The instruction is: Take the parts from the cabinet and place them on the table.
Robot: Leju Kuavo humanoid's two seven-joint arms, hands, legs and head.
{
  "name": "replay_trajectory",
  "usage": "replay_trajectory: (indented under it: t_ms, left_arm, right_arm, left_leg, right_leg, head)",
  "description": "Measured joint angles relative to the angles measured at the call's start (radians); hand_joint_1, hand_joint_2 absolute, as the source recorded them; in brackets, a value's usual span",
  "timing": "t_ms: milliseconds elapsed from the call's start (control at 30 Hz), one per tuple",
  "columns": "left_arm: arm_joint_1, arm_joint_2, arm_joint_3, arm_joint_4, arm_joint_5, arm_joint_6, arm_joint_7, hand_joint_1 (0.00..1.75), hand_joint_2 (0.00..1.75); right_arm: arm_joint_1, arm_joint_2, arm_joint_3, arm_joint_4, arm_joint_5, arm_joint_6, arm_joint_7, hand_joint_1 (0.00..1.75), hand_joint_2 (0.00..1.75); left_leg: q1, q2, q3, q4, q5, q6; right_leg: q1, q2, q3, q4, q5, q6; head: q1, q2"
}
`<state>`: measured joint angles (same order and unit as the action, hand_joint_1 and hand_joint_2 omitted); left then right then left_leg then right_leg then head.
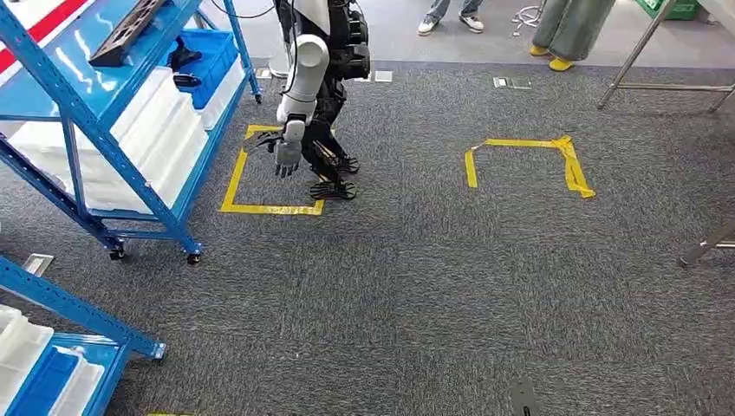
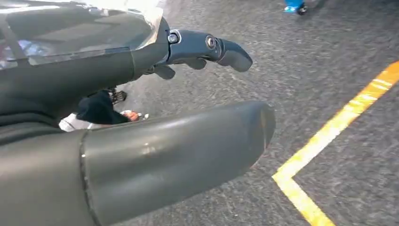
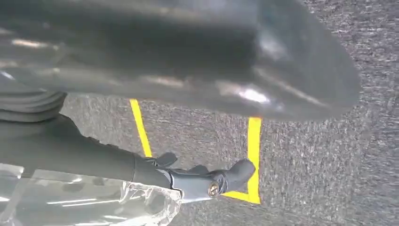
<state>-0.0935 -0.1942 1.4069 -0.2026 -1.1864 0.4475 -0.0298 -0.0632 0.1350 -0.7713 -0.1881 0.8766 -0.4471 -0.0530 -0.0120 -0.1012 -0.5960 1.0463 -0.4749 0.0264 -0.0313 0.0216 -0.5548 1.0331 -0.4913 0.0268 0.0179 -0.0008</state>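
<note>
The blue cabinet [image 1: 87,113] stands at the left, with white bins [image 1: 160,130] on its shelves. A blue bin on it holds a black part [image 1: 182,56], and a dark tray [image 1: 130,30] lies on the top shelf. Beside the cabinet a humanoid robot [image 1: 325,61] stands on a yellow tape square [image 1: 238,178]; one silver arm hangs down, its hand [image 1: 286,156] empty with fingers apart. My left hand [image 2: 188,94] hangs over the carpet, fingers [image 2: 211,47] stretched out, holding nothing. My right hand [image 3: 197,132] also hangs empty, fingers [image 3: 211,181] straight.
A second yellow tape square [image 1: 524,165] marks the grey carpet to the right. Metal legs [image 1: 637,52] stand at the far right. Two people's legs [image 1: 563,30] show at the back. Another blue rack [image 1: 61,303] with bins sits at the near left.
</note>
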Motion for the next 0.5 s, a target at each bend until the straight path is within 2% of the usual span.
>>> replay_trajectory:
  t_ms: [33,67,133,167,200,267,300,333,367,467,500]
  left_arm:
    - [-0.001,0.0,0.0,0.0,-0.004,0.0,0.0,0.0,0.0]
    - [-0.004,0.001,0.0,0.0,-0.008,-0.003,0.0,0.0,0.0]
    - [-0.007,0.002,0.0,0.0,-0.015,-0.008,0.0,0.0,0.0]
    - [-0.006,0.002,-0.001,0.0,-0.017,-0.008,0.0,0.0,0.0]
    - [-0.006,0.002,-0.001,0.0,-0.018,-0.008,0.0,0.0,0.0]
    - [-0.004,0.004,-0.001,0.0,-0.019,-0.008,0.0,0.0,0.0]
    - [-0.005,0.005,-0.002,0.0,-0.02,-0.008,0.0,0.0,0.0]
    - [-0.008,0.006,-0.003,0.0,-0.021,-0.009,0.0,0.0,0.0]
    - [-0.011,0.006,-0.003,0.0,-0.022,-0.008,0.001,0.0,0.0]
    - [-0.008,0.008,-0.004,0.0,-0.027,-0.008,0.003,0.0,0.0]
    - [-0.008,0.007,-0.005,0.0,-0.029,-0.008,0.003,0.0,0.0]
  right_arm:
    - [0.001,0.0,0.0,0.0,0.0,0.0,0.0,0.0,0.0]
    - [0.005,0.0,0.0,0.0,0.0,0.0,0.001,0.0,0.0]
    - [0.009,0.0,-0.001,0.0,-0.005,-0.001,0.002,0.0,0.0]
    - [0.008,0.0,-0.002,0.0,-0.006,-0.002,0.002,0.0,0.0]
    - [0.008,0.0,-0.002,0.0,-0.006,-0.002,0.002,0.0,0.0]
    - [0.008,0.001,-0.002,0.0,-0.008,-0.002,0.002,0.0,0.0]
    - [0.007,0.002,-0.002,0.0,-0.011,-0.002,0.002,0.0,0.0]
    - [0.007,0.002,-0.002,0.0,-0.013,-0.002,0.002,0.0,0.0]
    - [0.007,0.003,-0.002,0.0,-0.013,-0.002,0.002,0.0,0.0]
    - [0.002,0.006,-0.003,0.0,-0.015,-0.003,0.002,0.0,0.0]
    - [0.002,0.005,-0.004,0.0,-0.015,-0.003,0.003,0.0,0.0]
  left_leg:
    - [-0.001,0.046,-0.017,0.036,-0.027,-0.006]
    - [0.003,0.074,-0.056,0.11,-0.068,-0.014]
    - [0.01,0.091,-0.138,0.26,-0.128,-0.022]
    - [0.014,0.094,-0.157,0.292,-0.127,-0.024]
    - [0.017,0.096,-0.153,0.275,-0.105,-0.026]
    - [0.021,0.112,-0.078,0.127,-0.019,-0.025]
    - [0.02,0.144,-0.028,0.034,0.018,-0.02]
    - [0.009,0.18,-0.009,-0.001,0.005,-0.018]
    - [0.008,0.166,-0.009,-0.005,0.008,-0.012]
    - [0.0,0.131,-0.01,-0.012,0.006,0.003]
    - [0.016,0.116,0.008,-0.03,0.017,0.012]
  right_leg:
    - [0.0,-0.009,0.003,-0.001,-0.003,-0.012]
    - [0.003,-0.022,0.004,-0.001,-0.005,-0.017]
    - [0.006,-0.051,0.005,-0.001,-0.01,-0.022]
    - [0.007,-0.062,0.005,-0.001,-0.011,-0.022]
    - [0.007,-0.073,0.007,-0.001,-0.014,-0.025]
    - [0.005,-0.095,0.017,-0.001,-0.021,-0.019]
    - [0.005,-0.105,0.024,-0.001,-0.026,-0.015]
    - [0.014,-0.114,0.028,-0.001,-0.031,-0.007]
    - [0.018,-0.122,0.029,-0.003,-0.035,-0.001]
    - [0.014,-0.153,0.051,-0.016,-0.039,0.015]
    - [0.019,-0.148,0.048,-0.01,-0.047,0.022]
  head:
    - [-0.008,0.0]
    - [-0.008,0.0]
    - [-0.008,0.0]
    - [-0.008,0.0]
    - [-0.008,0.0]
    - [-0.008,0.0]
    - [-0.008,0.0]
    - [-0.008,0.0]
    - [-0.006,0.0]
    - [-0.007,0.0]
    - [-0.006,0.0]
